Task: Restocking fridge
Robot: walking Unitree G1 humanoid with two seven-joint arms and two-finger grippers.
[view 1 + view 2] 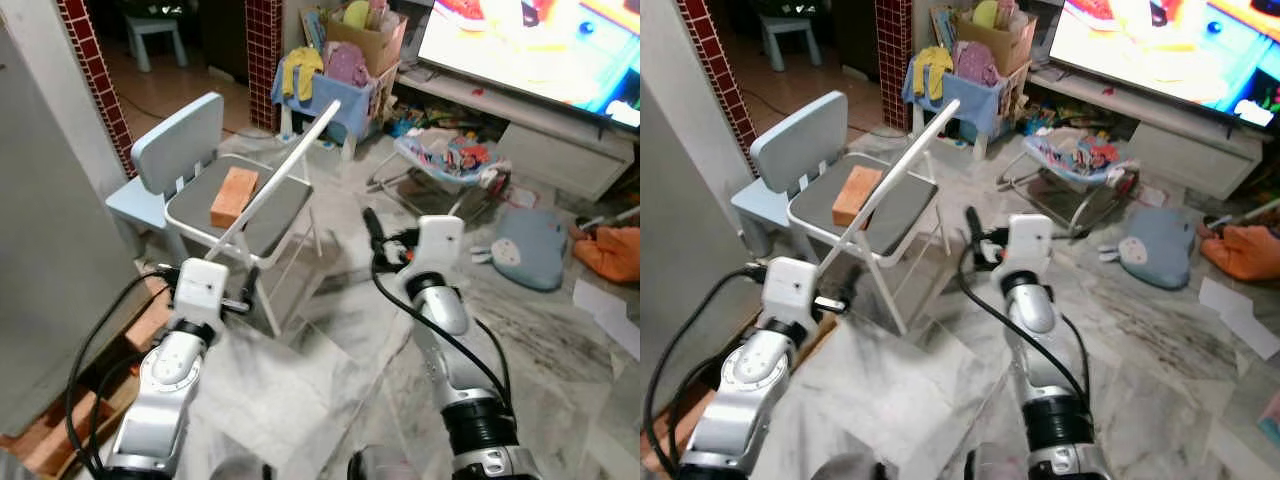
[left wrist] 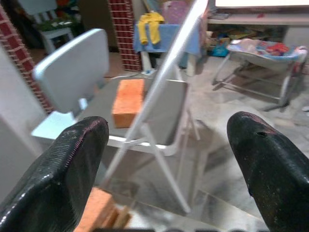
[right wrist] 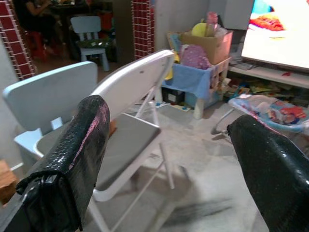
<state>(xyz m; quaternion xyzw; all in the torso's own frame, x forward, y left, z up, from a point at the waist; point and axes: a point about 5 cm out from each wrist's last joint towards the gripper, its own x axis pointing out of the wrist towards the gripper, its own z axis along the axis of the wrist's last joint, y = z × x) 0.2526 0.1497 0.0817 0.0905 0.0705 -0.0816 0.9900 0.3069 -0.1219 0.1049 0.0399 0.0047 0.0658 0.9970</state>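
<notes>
Left eye view: orange block (image 1: pixel 234 196) lay flat on the grey seat of a white folding chair (image 1: pixel 262 215), toward the seat's rear, next to a pale blue child's chair (image 1: pixel 175 145).
Left claw (image 1: pixel 243 300): spread wide, empty, held low in front of the folding chair, well short of the block.
Right claw (image 1: pixel 372 240): spread, empty, raised over the marble floor (image 1: pixel 540 330) beside the chair.
Handling (judged): block looked rigid, boxy and matte; probably light and not slippery. Material unclear.
Grip site (judged): across the two long side faces, near mid-length.
Hazard (judged): slanted white backrest bar crossed the approach line.
</notes>
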